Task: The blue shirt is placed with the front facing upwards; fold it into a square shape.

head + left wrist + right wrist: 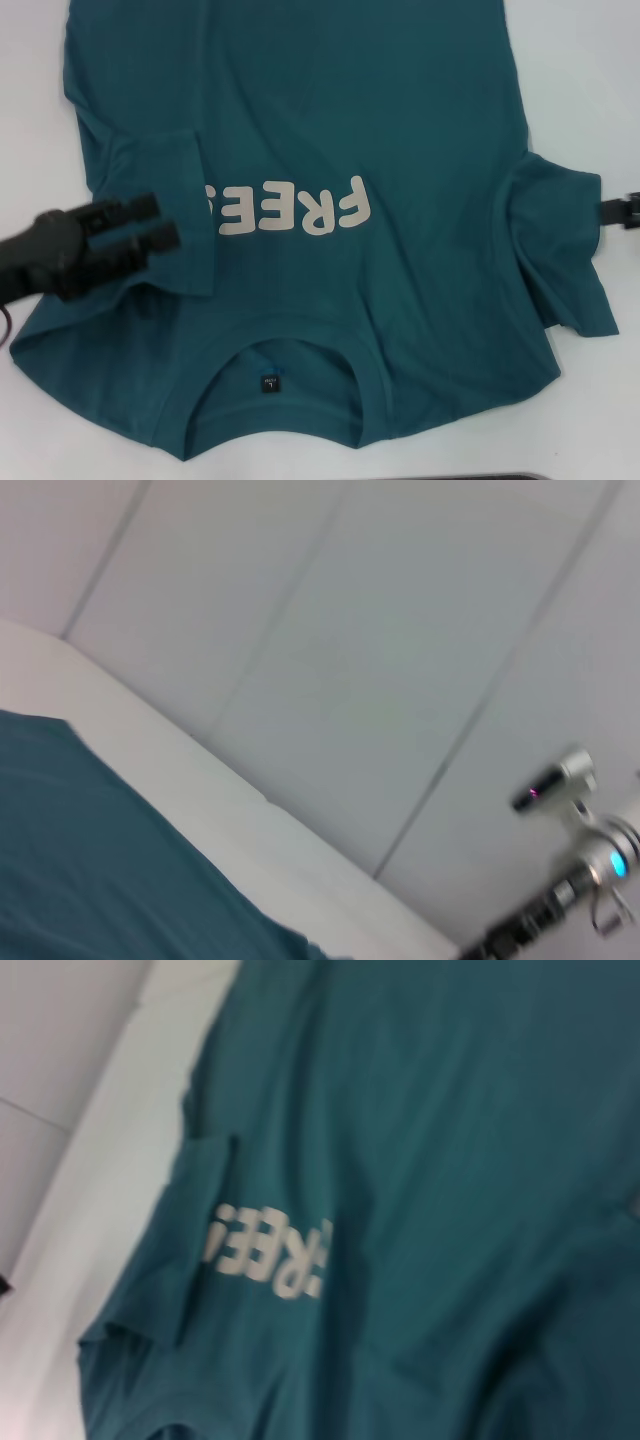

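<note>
Hovering left gripper (168,222) over blue shirt (400,120) sleeve; fingers apart.

Bare table (590,90) beside blue shirt (330,110) passable; left gripper (155,222) blocks folded sleeve.

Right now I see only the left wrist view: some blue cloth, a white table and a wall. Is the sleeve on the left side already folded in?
Observer: Yes. In the head view the left sleeve of the blue shirt lies folded over the chest and covers the end of the lettering.
Operator: And where is my left pincer?
Observer: The left pincer is over the lower part of that folded sleeve, just beside the lettering.
Operator: Is the other sleeve folded too?
Observer: No. The right sleeve is spread outward, and the right pincer shows only at that sleeve's outer edge.
</note>
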Motion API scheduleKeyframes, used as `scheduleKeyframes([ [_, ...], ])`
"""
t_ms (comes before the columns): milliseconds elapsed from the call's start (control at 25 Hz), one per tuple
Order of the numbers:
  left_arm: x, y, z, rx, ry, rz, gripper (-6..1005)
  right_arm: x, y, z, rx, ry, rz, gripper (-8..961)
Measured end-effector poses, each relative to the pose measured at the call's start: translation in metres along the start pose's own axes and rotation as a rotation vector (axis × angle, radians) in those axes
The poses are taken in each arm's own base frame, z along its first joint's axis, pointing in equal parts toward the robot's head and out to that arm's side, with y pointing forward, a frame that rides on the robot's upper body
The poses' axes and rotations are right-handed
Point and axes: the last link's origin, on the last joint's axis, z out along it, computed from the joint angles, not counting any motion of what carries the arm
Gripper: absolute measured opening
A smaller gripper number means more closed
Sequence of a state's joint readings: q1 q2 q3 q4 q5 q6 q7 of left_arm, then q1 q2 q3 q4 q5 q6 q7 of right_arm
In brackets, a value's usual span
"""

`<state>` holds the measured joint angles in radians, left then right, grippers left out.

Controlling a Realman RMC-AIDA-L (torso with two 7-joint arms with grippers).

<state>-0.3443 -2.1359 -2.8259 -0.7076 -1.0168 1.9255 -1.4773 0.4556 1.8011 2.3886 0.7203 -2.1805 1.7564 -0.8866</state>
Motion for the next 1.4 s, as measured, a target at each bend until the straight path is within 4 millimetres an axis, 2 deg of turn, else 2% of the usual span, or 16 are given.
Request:
scheduleKeyframes([
  [120,0.010,-0.005,-0.001,0.010,0.018,-0.085,669,0.003,-0.008,-0.017,0.049,-0.008,0.118,779],
  [280,0.016,-0.007,0.001,0.006,0.024,-0.144,661,0.005,-0.013,-0.022,0.065,-0.039,0.207,778],
  [720,0.023,-0.011,0.000,0.022,0.056,-0.220,660,0.013,-0.022,0.003,0.074,-0.023,0.335,776],
  [1400,0.022,-0.012,0.000,0.029,0.071,-0.248,660,0.007,-0.024,0.028,0.086,-0.032,0.356,772],
])
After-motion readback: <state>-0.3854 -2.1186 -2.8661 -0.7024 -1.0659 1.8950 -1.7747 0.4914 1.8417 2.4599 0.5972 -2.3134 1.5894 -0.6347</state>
